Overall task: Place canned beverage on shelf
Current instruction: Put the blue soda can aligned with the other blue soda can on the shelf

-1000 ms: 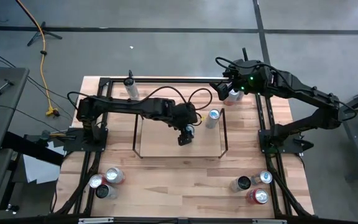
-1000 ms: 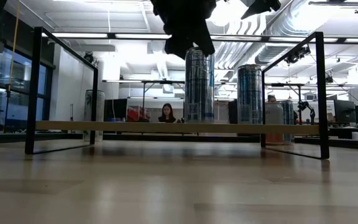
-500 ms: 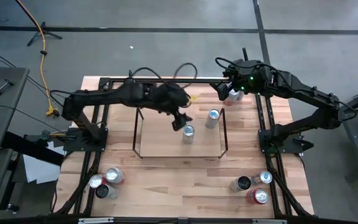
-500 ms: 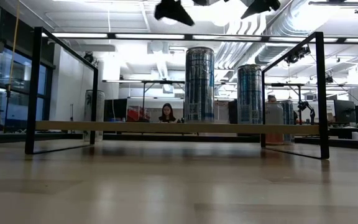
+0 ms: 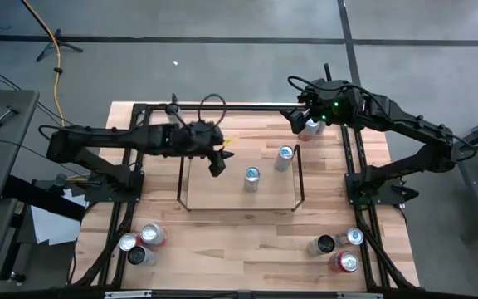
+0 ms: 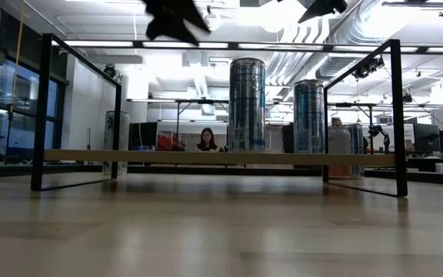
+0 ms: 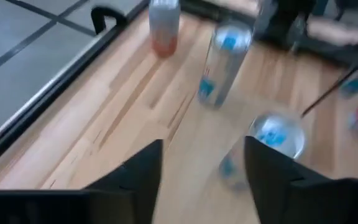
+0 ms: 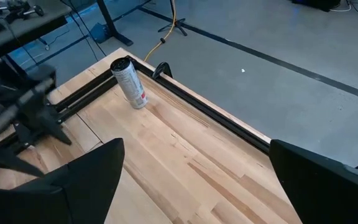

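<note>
The shelf is a low light-wood board with black wire frames at its short ends. Two tall blue-and-silver cans stand upright on it, one at the middle and one toward its far right; both also show in the low view. My left gripper hangs above the shelf's far left part, left of the middle can. Its fingers are open with nothing between them. My right gripper waits high over the far right of the table, open and with nothing between its fingers.
A white can stands by the far rail, and another can stands under the right arm. Can clusters sit near left and near right. Black rails frame the tabletop. A person sits in the room behind.
My left gripper has risen off the top of the middle can and drawn back toward the table's left edge, tipping up as it went. The can stays upright on the shelf where it stood. My right arm has kept still.
</note>
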### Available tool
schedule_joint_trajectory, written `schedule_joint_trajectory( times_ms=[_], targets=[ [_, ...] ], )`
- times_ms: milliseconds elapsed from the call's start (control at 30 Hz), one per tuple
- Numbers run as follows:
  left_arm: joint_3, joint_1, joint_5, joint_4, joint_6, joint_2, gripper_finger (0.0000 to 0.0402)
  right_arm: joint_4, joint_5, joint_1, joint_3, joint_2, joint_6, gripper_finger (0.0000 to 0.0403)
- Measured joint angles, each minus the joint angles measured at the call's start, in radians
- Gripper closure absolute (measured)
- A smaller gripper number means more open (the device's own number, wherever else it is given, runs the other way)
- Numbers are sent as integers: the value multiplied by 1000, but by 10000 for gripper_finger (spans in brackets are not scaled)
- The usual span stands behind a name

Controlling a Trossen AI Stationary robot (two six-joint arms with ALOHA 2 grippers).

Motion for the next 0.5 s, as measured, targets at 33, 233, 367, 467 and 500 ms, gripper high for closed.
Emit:
schedule_joint_trajectory(
  times_ms=[33,233,367,467,500],
  targets=[
    [-27,0,14,-1,22,-3,265,0,0,0,0,0,0,16],
    [-118,-1,117,31,144,40,391,0,-1,0,0,0,0,16],
    [-144,-22,159,130,197,122,398,0,-1,0,0,0,-12,16],
    [-144,-47,203,204,202,188,400,0,-2,0,0,0,-14,16],
    [-145,-55,212,223,203,205,400,0,-2,0,0,0,-15,16]
  ],
)
